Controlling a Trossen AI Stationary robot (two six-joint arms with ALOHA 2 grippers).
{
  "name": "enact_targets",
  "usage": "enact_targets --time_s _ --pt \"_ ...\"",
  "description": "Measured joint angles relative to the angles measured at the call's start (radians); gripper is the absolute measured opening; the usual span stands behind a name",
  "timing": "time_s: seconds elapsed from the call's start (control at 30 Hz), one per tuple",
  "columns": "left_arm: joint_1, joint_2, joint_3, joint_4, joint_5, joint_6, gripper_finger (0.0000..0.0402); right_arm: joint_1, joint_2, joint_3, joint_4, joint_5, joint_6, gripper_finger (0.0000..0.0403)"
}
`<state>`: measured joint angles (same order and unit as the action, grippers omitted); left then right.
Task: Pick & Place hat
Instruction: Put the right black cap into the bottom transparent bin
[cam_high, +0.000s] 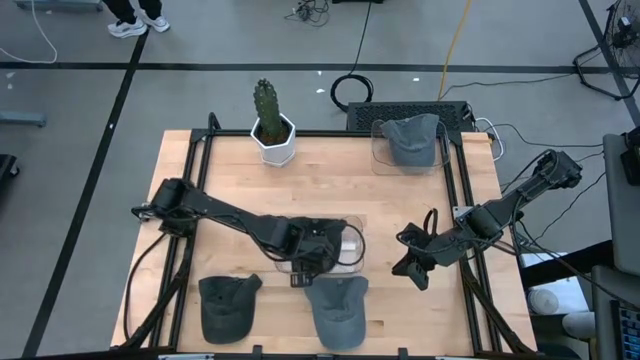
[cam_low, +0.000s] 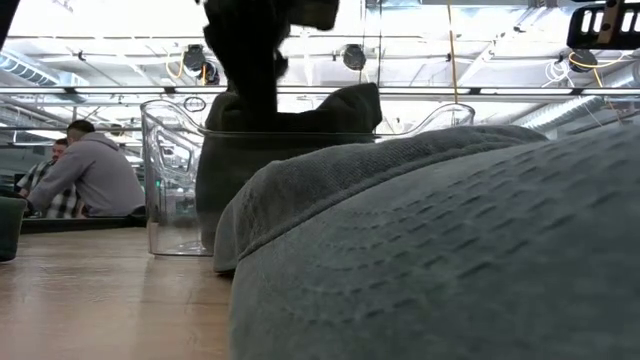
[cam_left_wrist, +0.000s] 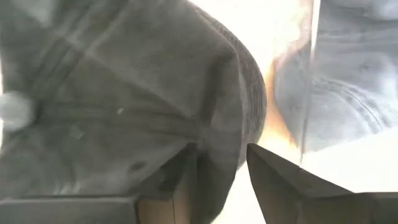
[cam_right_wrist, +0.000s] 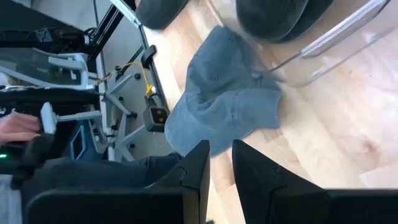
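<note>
A dark grey hat (cam_low: 290, 150) stands inside a clear plastic bin (cam_high: 345, 250) at the table's centre. My left gripper (cam_high: 300, 262) reaches down into that bin and is part open at the hat (cam_left_wrist: 124, 93). A blue-grey hat (cam_high: 338, 310) lies flat on the table just near of the bin and fills the foreground of the low view (cam_low: 450, 250). Another dark hat (cam_high: 228, 305) lies at the near left. My right gripper (cam_high: 412, 258) hovers to the right of the bin, slightly open and holding nothing, looking toward the blue-grey hat (cam_right_wrist: 224, 106). My left gripper is at the curved edge of the dark hat, with its two fingers (cam_left_wrist: 180, 180) apart. It comes from above, pointing down into the bin. The hat stands upright in the bin, with its lower part down at the bin's floor (cam_low: 230, 240).
A second clear bin at the far edge holds a blue-grey hat (cam_high: 410, 140). A cactus in a white pot (cam_high: 270, 128) stands at the far left. Black frame rails run along the table's sides (cam_high: 455, 200). People sit in the room beyond (cam_low: 95, 175).
</note>
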<state>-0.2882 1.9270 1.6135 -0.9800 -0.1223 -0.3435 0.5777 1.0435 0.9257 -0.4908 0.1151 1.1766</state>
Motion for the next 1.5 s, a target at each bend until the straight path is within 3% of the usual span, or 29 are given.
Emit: enact_targets --time_s 0.2,0.4,0.57,0.73,0.9,1.2,1.5 --pt "0.005 -0.108 0.000 -0.028 -0.019 0.024 0.0153 -0.022 0.000 0.000 0.013 0.077 -0.010 0.0056" --pt "0.035 -0.188 0.000 -0.049 -0.145 0.029 0.0152 -0.134 0.020 0.000 0.137 0.175 -0.078 0.0056" --pt "0.104 -0.220 0.000 -0.103 -0.164 0.027 0.0152 -0.264 0.100 0.002 0.427 0.167 -0.329 0.0056" --pt "0.157 -0.234 0.000 -0.071 -0.099 -0.010 0.0152 -0.350 0.214 0.003 0.554 0.095 -0.459 0.0056" --pt "0.153 -0.234 0.000 -0.064 -0.057 -0.011 0.0152 -0.386 0.353 0.075 0.535 -0.014 -0.556 0.0056" --pt "0.142 -0.219 0.000 -0.057 -0.042 -0.015 0.0152 -0.421 0.573 0.340 0.279 -0.011 -0.718 0.0056" --pt "0.158 -0.170 -0.039 0.001 -0.033 0.046 0.0152 -0.431 0.616 0.357 0.218 0.024 -0.726 0.0056"
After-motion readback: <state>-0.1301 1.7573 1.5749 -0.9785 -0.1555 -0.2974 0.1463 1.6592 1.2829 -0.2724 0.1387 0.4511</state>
